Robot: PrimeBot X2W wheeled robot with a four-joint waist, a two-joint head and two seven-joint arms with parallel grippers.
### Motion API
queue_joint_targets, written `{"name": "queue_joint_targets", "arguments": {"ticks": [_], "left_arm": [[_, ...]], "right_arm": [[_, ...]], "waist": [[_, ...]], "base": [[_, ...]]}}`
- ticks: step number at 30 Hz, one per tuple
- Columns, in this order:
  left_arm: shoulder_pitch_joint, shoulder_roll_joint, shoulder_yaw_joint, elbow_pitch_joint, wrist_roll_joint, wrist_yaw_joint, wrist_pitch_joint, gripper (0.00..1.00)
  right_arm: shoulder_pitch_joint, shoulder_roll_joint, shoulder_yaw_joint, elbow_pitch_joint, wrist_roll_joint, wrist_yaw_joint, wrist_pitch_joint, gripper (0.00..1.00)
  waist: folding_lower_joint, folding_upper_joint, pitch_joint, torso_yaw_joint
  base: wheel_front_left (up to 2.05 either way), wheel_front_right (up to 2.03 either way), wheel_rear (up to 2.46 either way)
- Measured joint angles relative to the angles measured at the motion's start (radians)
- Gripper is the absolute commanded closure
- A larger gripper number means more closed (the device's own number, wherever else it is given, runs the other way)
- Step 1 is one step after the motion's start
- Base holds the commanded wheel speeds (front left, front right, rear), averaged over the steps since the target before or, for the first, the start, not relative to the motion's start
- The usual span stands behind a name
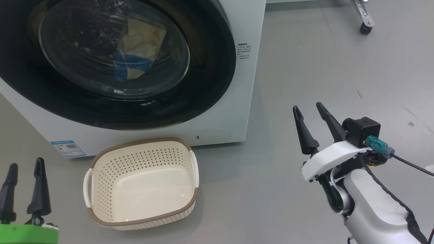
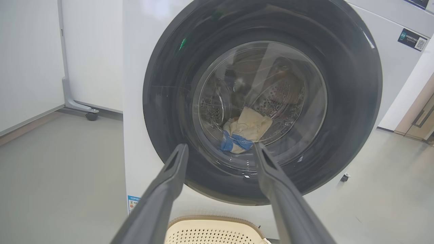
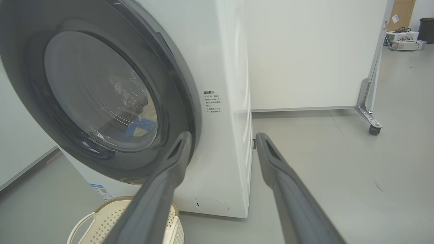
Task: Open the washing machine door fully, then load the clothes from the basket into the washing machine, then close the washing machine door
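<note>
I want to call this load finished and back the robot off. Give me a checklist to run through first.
1. Basket emptied: ok, nothing left inside.
2. Clothes in the drum: ok, seen behind the door glass.
3. Washing machine door shut: ok, sits flush with the front. Whether it is latched: cannot tell.
4. Fabric caught at the door rim: cannot tell; none visible.
5. Left gripper free: ok, open and empty.
6. Right gripper free: ok, open, empty, apart from the washing machine.

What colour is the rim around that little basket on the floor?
Brown, woven-looking, on the cream basket; clearest in the head view.
</note>
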Motion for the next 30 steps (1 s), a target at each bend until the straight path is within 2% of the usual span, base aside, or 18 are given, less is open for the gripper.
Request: {"name": "queue_joint_targets", "arguments": {"ticks": [30], "left_arm": [[0.019, -0.002, -0.022, 0.002, 0.003, 0.0, 0.0, 0.0]], "right_arm": [[0.084, -0.005, -0.048, -0.051, -0.035, 0.013, 0.0, 0.0]], "waist": [[0.0, 0.0, -0.03, 0.008]], "base": [[0.0, 0.0, 0.0]]}}
